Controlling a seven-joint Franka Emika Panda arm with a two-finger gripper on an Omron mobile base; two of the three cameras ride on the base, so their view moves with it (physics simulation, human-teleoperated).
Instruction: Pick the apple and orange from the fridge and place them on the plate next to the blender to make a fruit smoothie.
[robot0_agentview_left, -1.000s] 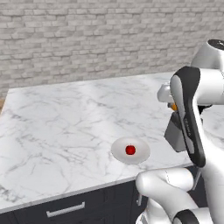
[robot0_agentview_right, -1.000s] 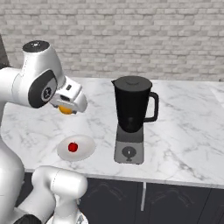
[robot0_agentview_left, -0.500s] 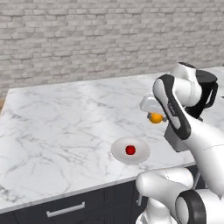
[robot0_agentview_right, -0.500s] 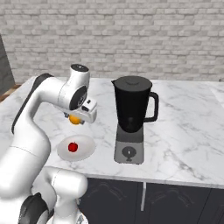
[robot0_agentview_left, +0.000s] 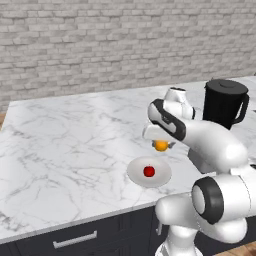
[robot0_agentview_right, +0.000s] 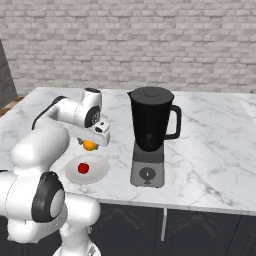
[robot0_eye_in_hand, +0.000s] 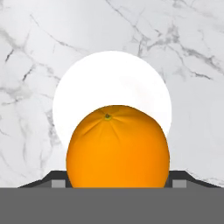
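Fingers: the two dark finger tips press against either side of the orange, gripping it.
Gripper: the gripper points down, above the plate's far rim; in the left base view the gripper hangs under the white wrist, with the fruit below it.
Orange: the orange is a smooth bright ball held clear of the plate, stem dimple facing the hand camera. In the right base view the orange shows just under the wrist; in the left base view the orange hangs over the plate's far edge.
Apple: the apple, small and glossy red, sits near the middle of the plate; also seen in the right base view.
Plate: the plate is a shallow round white dish near the counter's front edge, just beside the blender's base. In the hand view the plate lies behind the fruit; in the right base view the plate lies left of the blender.
Blender: the blender, a black jar with round lid and side handle on a grey base, stands upright near the front edge; the blender is partly hidden by the arm.
Counter: the counter is white marble with grey veins, backed by a pale brick wall.
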